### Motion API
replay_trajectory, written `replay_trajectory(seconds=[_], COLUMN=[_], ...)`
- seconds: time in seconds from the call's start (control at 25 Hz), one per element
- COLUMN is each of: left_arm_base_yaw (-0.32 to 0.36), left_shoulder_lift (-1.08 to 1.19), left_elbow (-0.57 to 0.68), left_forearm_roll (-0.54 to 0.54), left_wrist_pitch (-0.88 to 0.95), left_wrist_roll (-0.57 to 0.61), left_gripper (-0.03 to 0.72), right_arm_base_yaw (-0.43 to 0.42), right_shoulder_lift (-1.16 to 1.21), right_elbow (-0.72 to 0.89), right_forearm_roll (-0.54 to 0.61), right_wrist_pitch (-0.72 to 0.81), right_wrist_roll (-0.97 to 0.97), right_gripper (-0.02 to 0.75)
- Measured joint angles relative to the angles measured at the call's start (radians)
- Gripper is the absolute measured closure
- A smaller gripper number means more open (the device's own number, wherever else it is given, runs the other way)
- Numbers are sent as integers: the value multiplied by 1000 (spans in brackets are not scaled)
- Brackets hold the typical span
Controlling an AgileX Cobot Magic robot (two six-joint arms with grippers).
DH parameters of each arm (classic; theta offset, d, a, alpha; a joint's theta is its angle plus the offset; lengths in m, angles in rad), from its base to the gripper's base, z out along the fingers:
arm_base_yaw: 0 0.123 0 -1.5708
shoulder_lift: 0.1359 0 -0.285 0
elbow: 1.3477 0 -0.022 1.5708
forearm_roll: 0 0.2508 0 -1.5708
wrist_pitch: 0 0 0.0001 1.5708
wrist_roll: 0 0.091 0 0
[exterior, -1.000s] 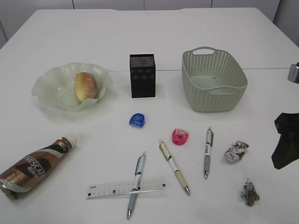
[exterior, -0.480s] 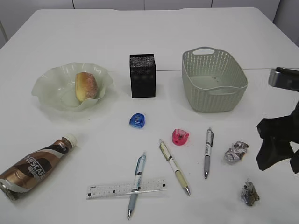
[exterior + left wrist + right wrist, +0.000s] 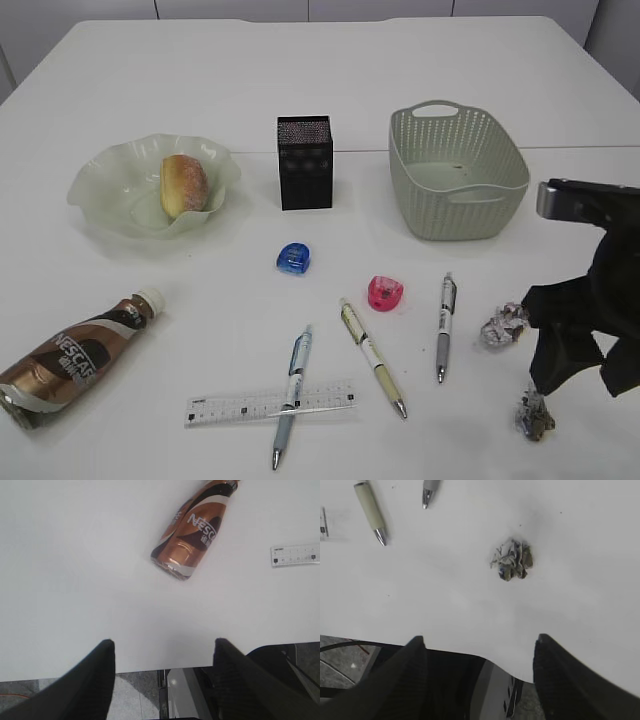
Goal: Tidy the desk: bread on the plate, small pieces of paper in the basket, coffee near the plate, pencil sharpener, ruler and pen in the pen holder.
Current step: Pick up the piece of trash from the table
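- Plainly, the darker paper wad (image 3: pixel 512 559) is the nearest job: it lies alone in the upper middle of the right wrist view, and at the lower right of the exterior view just under the right gripper (image 3: pixel 575 375).
- Right gripper (image 3: pixel 480 672): jaws spread wide, nothing between them, not touching the wad.
- Handling, as I judge it: very light, soft, crushable, rough enough not to slip (a flick could send it skidding). Close across its middle from above, pads close to the table.
- A second, silvery paper ball (image 3: pixel 503 325) sits right of centre, beside the gripper; the basket (image 3: pixel 459 214) stands upper right, well apart.
- Left gripper (image 3: pixel 162 672): also open and empty, near the table edge at the bottom of its view.
- Coffee bottle (image 3: pixel 192 527) lies on its side, upper middle of that view: heavier, smooth, likely to roll, so grip across the body.
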Motion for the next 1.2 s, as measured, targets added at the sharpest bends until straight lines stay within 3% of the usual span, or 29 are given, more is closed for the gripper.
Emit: replay_trajectory(seconds=[1.2], left_arm_base_yaw=[0], left_shoulder_lift=[-2], left_elbow=[0], left_forearm_roll=[-3], left_wrist_pitch=[-1], left_wrist_roll=[2], left_gripper=[249], right_arm_base_yaw=[0], right_shoulder_lift=[360], right_elbow=[-10], right_forearm_roll=[-27], right_wrist_pitch=[-219], right_wrist_roll=[0], right_gripper=[248])
